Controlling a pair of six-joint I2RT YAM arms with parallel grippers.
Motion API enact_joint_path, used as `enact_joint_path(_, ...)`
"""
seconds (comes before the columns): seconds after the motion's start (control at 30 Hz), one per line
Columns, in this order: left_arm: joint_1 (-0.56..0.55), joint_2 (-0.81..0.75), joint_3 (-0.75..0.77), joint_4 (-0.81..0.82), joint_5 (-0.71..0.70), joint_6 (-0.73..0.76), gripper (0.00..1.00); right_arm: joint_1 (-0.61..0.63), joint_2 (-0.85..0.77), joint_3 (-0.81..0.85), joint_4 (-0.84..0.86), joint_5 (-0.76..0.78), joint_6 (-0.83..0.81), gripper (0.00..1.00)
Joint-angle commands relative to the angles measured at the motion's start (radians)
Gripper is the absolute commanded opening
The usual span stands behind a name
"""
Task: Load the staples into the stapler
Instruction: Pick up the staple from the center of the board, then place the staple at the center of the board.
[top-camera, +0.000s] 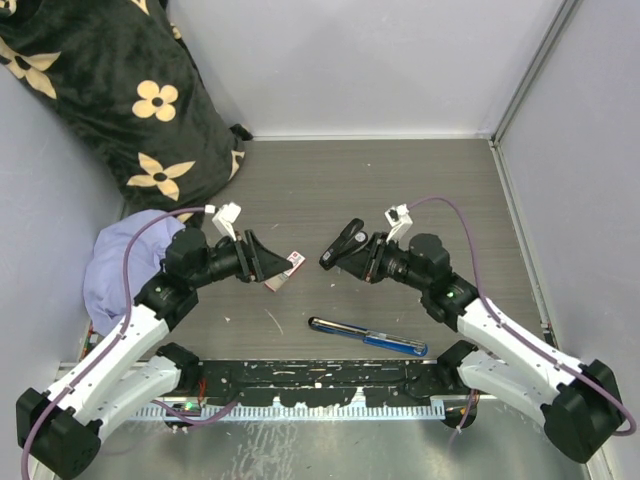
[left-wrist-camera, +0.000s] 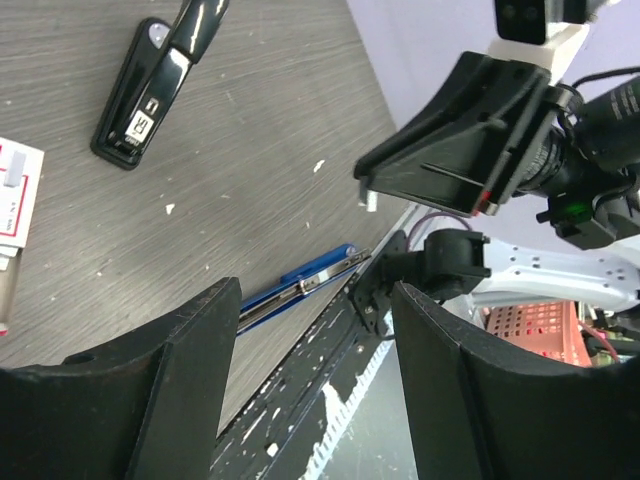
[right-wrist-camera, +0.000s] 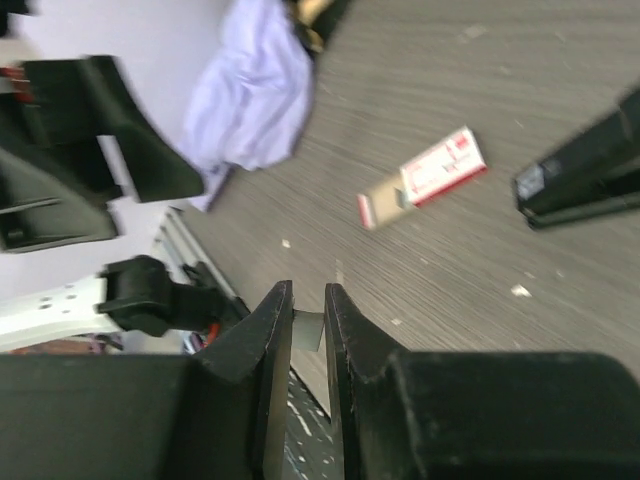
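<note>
The staples, a small white box with a red-pink label, lie flat on the table. My left gripper hovers just left of the box, open, with nothing between its fingers. A black stapler rests mid-table with its top lifted. Beside it, my right gripper is shut on a small silvery strip. A thin blue tool lies flat near the front edge.
A black floral cushion fills the back left corner. A lilac cloth lies at the left. Grey walls enclose the table. A black rail runs along the near edge. A red crate sits below the table.
</note>
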Motion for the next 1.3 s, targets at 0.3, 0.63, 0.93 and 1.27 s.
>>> enact_joint_path(0.3,0.017,0.016,0.049,-0.129,-0.009,0.164,0.64,0.045,0.332,0.135,-0.339,0.246,-0.083,0.18)
enact_joint_path(0.63,0.021,0.047,0.059,-0.169,-0.023,0.216,0.65,0.140,0.575,0.283,-0.498,0.449,-0.082,0.19)
enact_joint_path(0.93,0.022,0.050,0.077,-0.223,-0.068,0.246,0.66,0.173,0.680,0.342,-0.544,0.513,-0.053,0.21)
enact_joint_path(1.27,0.010,0.085,0.090,-0.341,-0.236,0.255,0.66,0.178,0.688,0.358,-0.575,0.550,-0.043,0.47)
